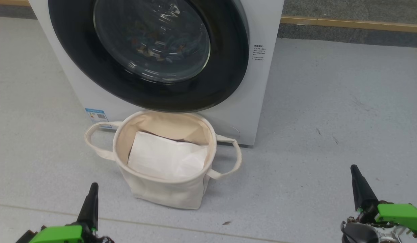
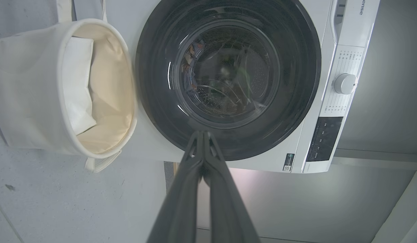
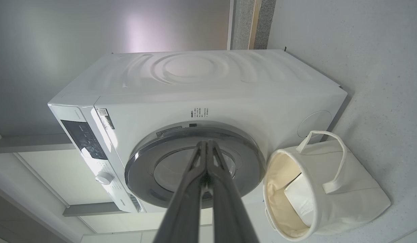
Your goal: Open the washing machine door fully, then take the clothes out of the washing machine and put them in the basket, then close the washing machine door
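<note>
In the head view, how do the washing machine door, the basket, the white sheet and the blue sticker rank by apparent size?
1. washing machine door, largest even though the top edge cuts it off
2. basket
3. white sheet, lying inside the basket
4. blue sticker, clearly smallest

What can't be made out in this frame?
Head view: the clothes are specks behind the washing machine door's reflective glass; count unclear.
Head view: the washing machine top cut off by the upper edge.
Head view: the basket floor hidden under a white sheet.
Head view: label print too small to read.
</note>
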`<state>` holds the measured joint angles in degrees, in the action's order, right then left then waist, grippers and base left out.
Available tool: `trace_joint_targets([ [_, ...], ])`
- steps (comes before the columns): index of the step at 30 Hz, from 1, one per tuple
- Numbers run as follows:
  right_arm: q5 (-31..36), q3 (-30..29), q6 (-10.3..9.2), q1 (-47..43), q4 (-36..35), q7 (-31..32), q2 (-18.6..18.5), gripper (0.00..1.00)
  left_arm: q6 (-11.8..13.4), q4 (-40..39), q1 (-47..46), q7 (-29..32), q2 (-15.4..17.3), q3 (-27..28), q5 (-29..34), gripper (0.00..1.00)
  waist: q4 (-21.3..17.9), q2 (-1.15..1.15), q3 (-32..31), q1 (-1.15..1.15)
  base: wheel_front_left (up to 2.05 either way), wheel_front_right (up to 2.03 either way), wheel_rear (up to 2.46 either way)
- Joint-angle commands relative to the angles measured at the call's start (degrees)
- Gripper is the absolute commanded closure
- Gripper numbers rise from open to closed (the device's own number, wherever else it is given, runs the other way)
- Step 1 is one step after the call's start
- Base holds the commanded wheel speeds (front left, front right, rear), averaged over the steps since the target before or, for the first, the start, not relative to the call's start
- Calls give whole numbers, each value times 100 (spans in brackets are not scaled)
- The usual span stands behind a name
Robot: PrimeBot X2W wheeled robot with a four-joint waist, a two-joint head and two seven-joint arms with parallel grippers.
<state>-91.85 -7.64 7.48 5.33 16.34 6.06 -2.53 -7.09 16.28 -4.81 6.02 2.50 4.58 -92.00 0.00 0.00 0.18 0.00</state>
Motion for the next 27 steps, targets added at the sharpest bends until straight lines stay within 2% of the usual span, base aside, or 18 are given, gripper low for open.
trace_joint_targets([
  [1,-34,115,1,85,-232,41,-34,100,-40,-225,-137,45,38,192,-19,100,0,0,0,0,0,0,0],
  [27,-34,115,1,85,-232,41,-34,100,-40,-225,-137,45,38,192,-19,100,0,0,0,0,0,0,0],
])
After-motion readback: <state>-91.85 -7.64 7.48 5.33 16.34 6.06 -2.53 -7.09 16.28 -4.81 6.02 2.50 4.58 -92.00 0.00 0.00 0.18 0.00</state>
